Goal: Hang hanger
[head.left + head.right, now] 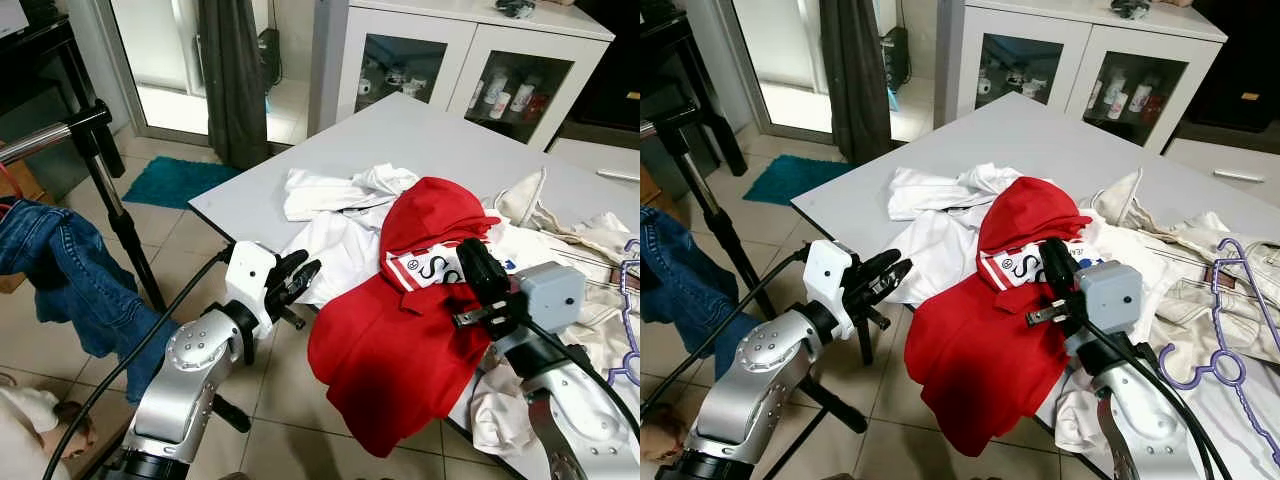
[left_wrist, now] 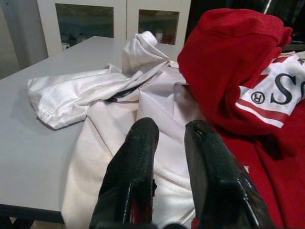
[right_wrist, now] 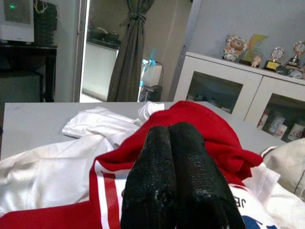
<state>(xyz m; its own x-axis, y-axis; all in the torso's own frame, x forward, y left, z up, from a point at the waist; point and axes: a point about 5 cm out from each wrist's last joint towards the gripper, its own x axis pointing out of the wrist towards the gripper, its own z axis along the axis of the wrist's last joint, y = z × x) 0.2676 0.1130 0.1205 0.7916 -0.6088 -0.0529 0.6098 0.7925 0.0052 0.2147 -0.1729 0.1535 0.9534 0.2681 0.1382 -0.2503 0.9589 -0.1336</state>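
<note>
A purple plastic hanger (image 1: 1222, 335) lies on pale clothes at the right end of the grey table (image 1: 400, 130). A red shirt (image 1: 400, 340) with a white printed band drapes over the table's near edge, with white garments (image 1: 335, 215) beside it. My right gripper (image 1: 470, 256) is shut and empty, its tips resting over the red shirt, well left of the hanger. My left gripper (image 1: 300, 275) hovers off the table's near corner, pointing at the white garments; its fingers (image 2: 138, 143) stand slightly apart, open, holding nothing.
A clothes rack on a black stand (image 1: 115, 215) is at my left, its metal rail (image 1: 35, 143) carrying blue jeans (image 1: 60, 270). A white glass-door cabinet (image 1: 450, 60) stands behind the table. A teal mat (image 1: 175, 180) and a dark curtain (image 1: 232, 80) are at the back left.
</note>
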